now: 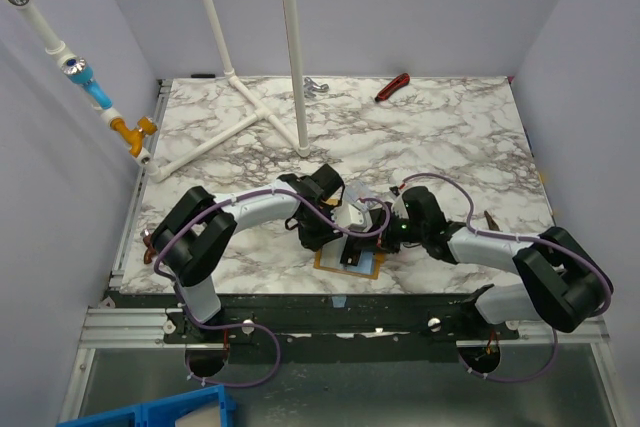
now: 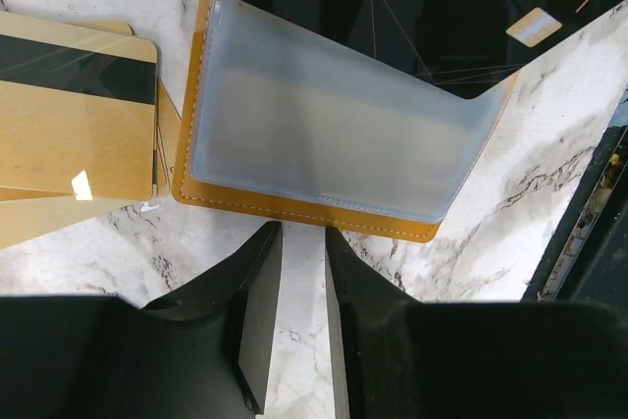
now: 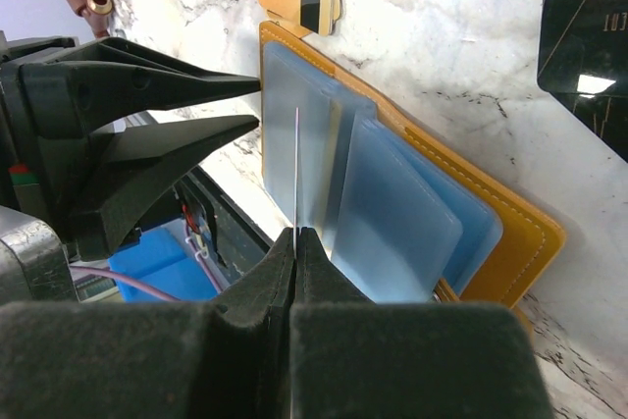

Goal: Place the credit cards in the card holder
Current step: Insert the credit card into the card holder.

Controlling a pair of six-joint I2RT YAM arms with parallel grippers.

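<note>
The tan card holder [image 2: 294,205] lies open near the table's front edge, its clear sleeves up; it also shows in the top view [image 1: 352,267] and the right wrist view [image 3: 520,233]. My right gripper [image 3: 296,235] is shut on a black VIP card [image 3: 296,169], seen edge-on, upright over the holder's sleeves. My left gripper [image 2: 302,242] is open and empty, its tips just short of the holder's edge; it also shows in the right wrist view [image 3: 257,105]. The gold-tan card with the dark stripe [image 2: 74,134] lies on the marble beside the holder.
Another black card [image 2: 442,7] lies on the marble beyond the holder. The black front rail [image 2: 589,233] runs close by. A red-handled tool [image 1: 392,86] and a white pipe stand [image 1: 255,112] are at the back. A blue bin [image 1: 150,412] sits below the table.
</note>
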